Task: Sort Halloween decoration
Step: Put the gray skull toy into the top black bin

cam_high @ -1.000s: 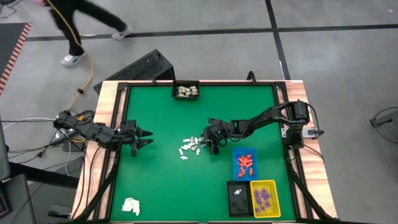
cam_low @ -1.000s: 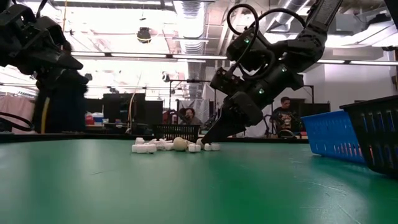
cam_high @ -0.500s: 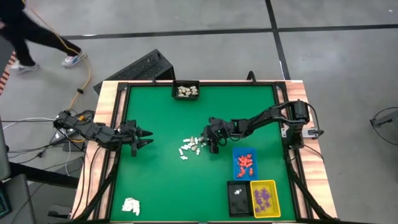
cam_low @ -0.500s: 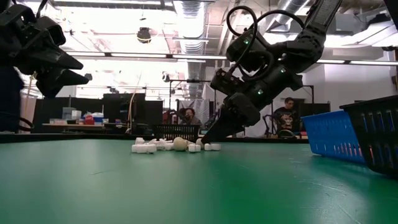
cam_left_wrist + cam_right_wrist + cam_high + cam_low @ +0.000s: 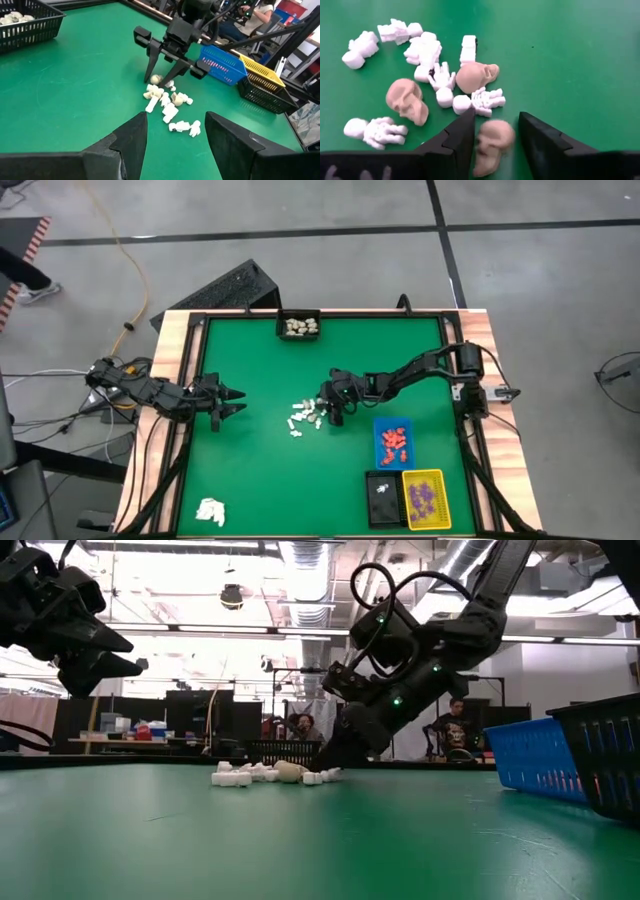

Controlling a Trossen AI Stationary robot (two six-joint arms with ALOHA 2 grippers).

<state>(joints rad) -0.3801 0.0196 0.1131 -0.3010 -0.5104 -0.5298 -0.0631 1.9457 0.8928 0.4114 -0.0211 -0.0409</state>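
Right gripper down at mid-table, tips on the green mat at the right end of the loose pile of white skeleton pieces. Fingers apart, a cream skull sitting in the gap between them; contact with either finger can't be told. Two more cream skulls just ahead of the tips, mixed in among the white skeletons, some touching each other. Same seen from the left wrist: open fork straddling the pile's far side.

Left gripper parked near the table's left edge, off the mat in the low view, fingers spread, nothing between them, well apart from the pile.

Sorted so far:
- black tray at the far edge, middle: cream pieces inside.
- blue tray right of centre, near the right gripper: orange-red pieces.
- yellow tray at the near-right corner: purple pieces.
- second black tray touching the yellow tray's left side: one white piece.

White paper-like wad alone near the near-left corner.

Person's leg and shoe on the floor beyond the far-left corner; seated people behind the table in the low view.
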